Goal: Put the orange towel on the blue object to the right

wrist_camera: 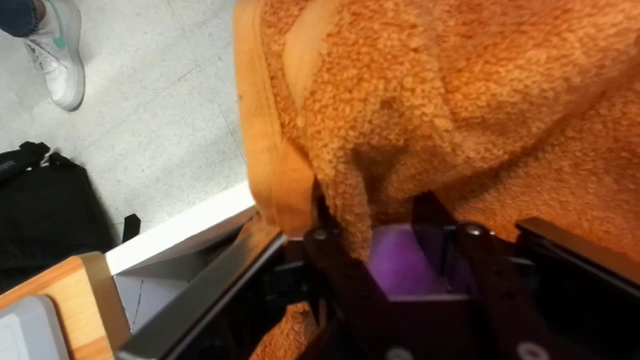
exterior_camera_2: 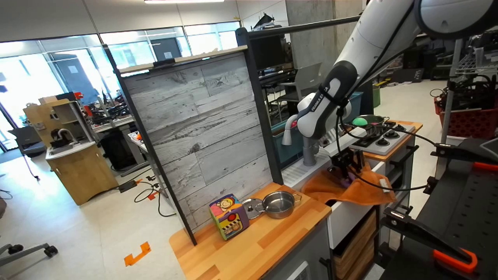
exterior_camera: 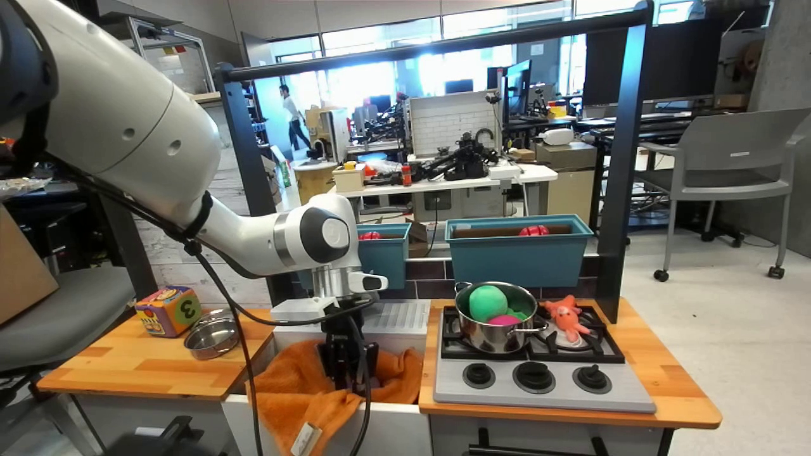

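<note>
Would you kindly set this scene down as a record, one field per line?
to place: floppy orange cloth towel, partly inside the white sink, draped over its front wall
effector: black two-fingered gripper, down at the towel; whether it grips is unclear
destination: wide teal-blue rectangular plastic bin, behind the grey toy stove; towel not on it
on stove: silver metal pot, coral-coloured toy
unidentified: purple thing in the wrist view

orange towel (wrist_camera: 475,95): cropped, wrist view | purple thing (wrist_camera: 402,262): partly hidden
</note>
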`<move>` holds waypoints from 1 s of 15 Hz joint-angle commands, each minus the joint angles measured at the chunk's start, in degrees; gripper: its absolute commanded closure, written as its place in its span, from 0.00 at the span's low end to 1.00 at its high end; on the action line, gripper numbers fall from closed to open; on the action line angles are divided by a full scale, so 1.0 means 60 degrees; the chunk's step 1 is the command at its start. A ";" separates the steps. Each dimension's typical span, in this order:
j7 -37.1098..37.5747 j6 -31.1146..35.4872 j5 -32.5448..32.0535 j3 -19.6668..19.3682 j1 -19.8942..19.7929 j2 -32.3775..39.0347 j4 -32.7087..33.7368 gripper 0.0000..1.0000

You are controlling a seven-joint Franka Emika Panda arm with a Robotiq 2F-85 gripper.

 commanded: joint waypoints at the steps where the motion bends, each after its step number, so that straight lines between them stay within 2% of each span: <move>1: -0.0185 -0.0568 0.0079 0.0229 0.0165 -0.0342 0.0077 0.88; 3: -0.0115 -0.0817 -0.0169 -0.0024 0.0273 -0.0757 -0.0418 1.00; 5: -0.0109 -0.1023 -0.0478 -0.0300 0.0419 -0.1318 -0.0974 1.00; 10: 0.0805 -0.0975 -0.1620 -0.1483 0.1491 -0.2919 -0.2657 0.99; 15: 0.0709 -0.0392 -0.2138 -0.1921 0.2154 -0.4410 -0.4359 0.99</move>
